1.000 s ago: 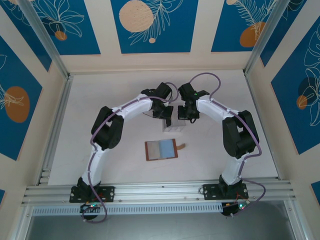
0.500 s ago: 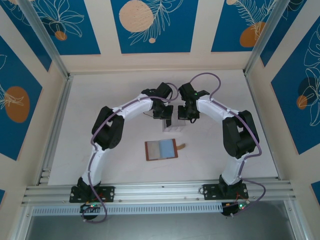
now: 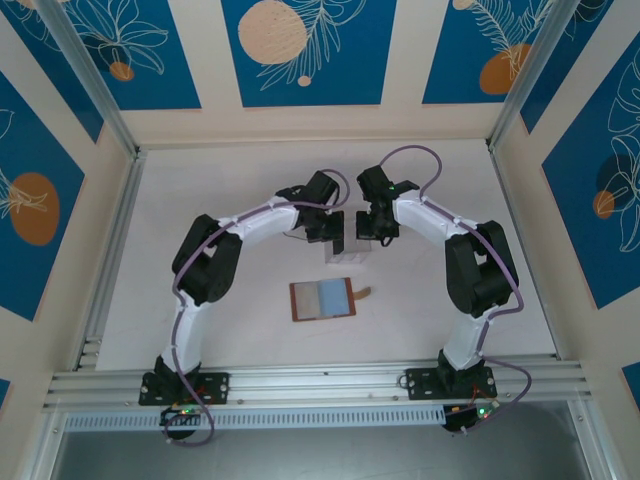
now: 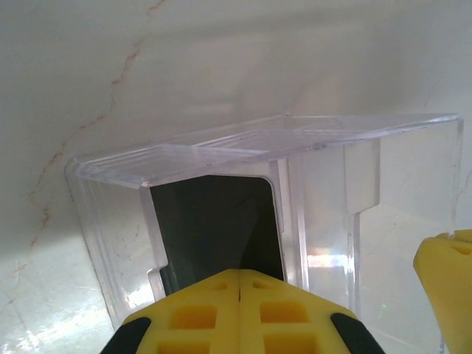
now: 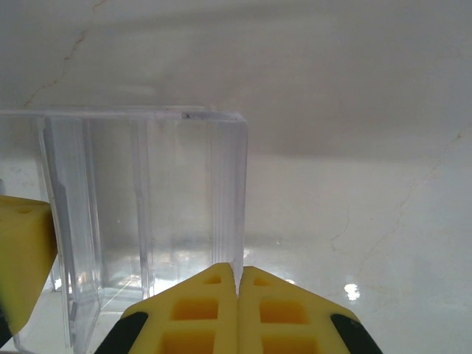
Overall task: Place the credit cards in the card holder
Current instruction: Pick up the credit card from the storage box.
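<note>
My left elbow (image 3: 205,268) has swung outward — left pincer (image 4: 240,295) shut and empty at the black card (image 4: 214,228) inside the clear tray (image 4: 324,184), right pincer (image 5: 237,284) clenched at its corner. The card holder (image 3: 323,299) lies open on the white desk (image 3: 220,180); blue-patterned walls (image 3: 310,60).

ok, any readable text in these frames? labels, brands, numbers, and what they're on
No readable text in any view.
black card: the visible face is plain dark, with no print showing.
tray: clear plastic, unmarked.
wallet: too small to tell whether it carries a stamp or logo.
wall panels: leaf and circle patterns, no words.
</note>
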